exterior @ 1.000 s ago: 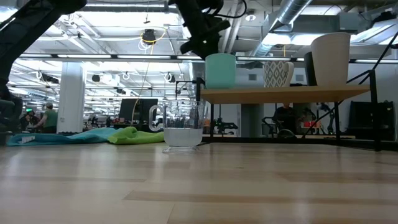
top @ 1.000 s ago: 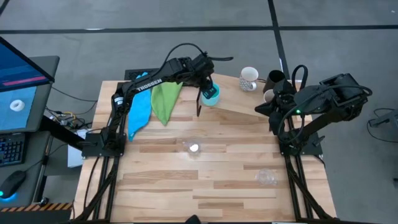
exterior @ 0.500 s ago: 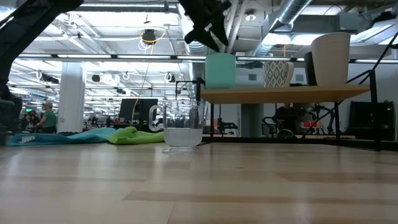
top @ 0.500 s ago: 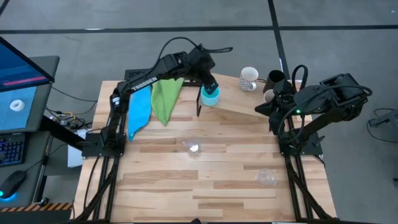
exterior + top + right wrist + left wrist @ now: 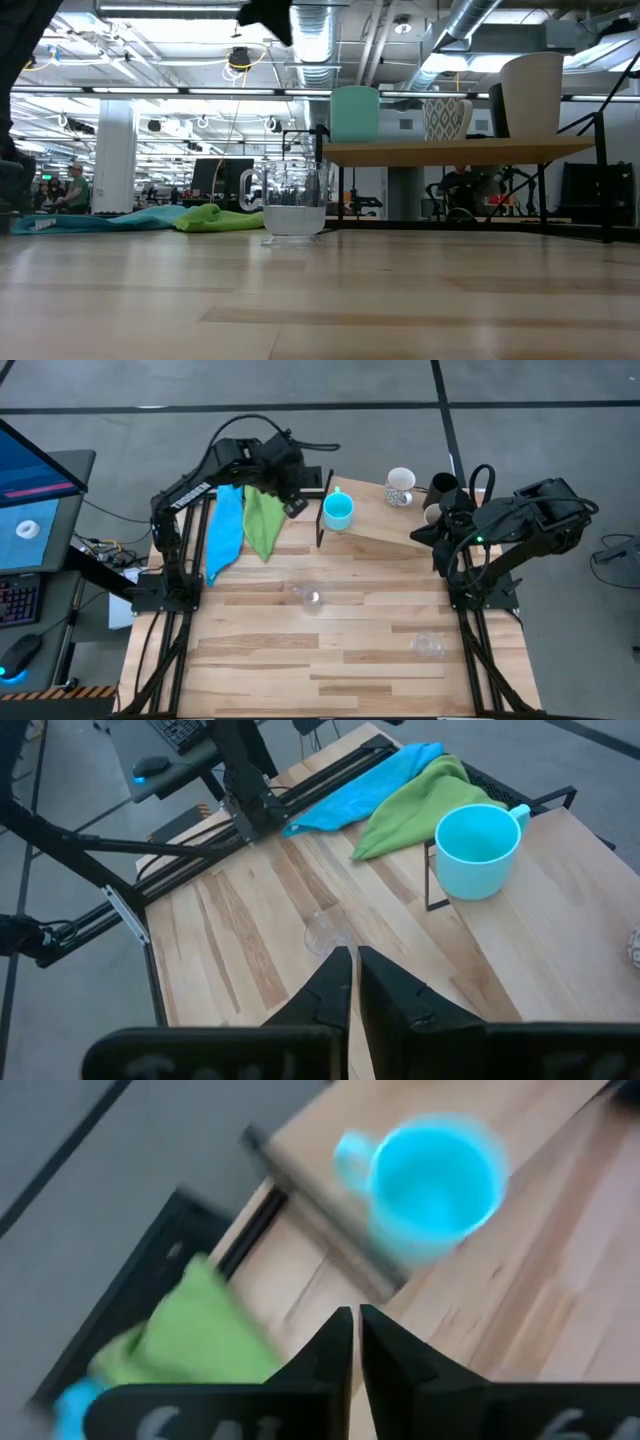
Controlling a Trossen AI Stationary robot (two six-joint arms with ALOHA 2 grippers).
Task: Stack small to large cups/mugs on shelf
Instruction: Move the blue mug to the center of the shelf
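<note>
The shelf (image 5: 400, 528) stands at the table's far right. Upright on it, from left to right in the low view, are a cyan handled mug (image 5: 338, 511), a white patterned mug (image 5: 447, 118), a black cup (image 5: 499, 110) and a beige tumbler (image 5: 532, 95). One clear cup (image 5: 310, 597) stands mid-table, another (image 5: 428, 645) near the right front. My left gripper (image 5: 355, 1320) is shut on nothing, raised just left of the cyan mug (image 5: 432, 1188). My right gripper (image 5: 352, 960) hangs slightly open and empty above the shelf's right end.
A green cloth (image 5: 265, 520) and a blue cloth (image 5: 225, 535) lie at the table's far left, under my left arm. The shelf's black legs (image 5: 320, 525) stand beside the cyan mug. Bare plank stretches across the table's near half around the clear cups.
My left gripper has drawn away from the cyan mug, rising and going toward the table's left edge. The mug stays upright at the shelf's left end. My right arm has kept still.
</note>
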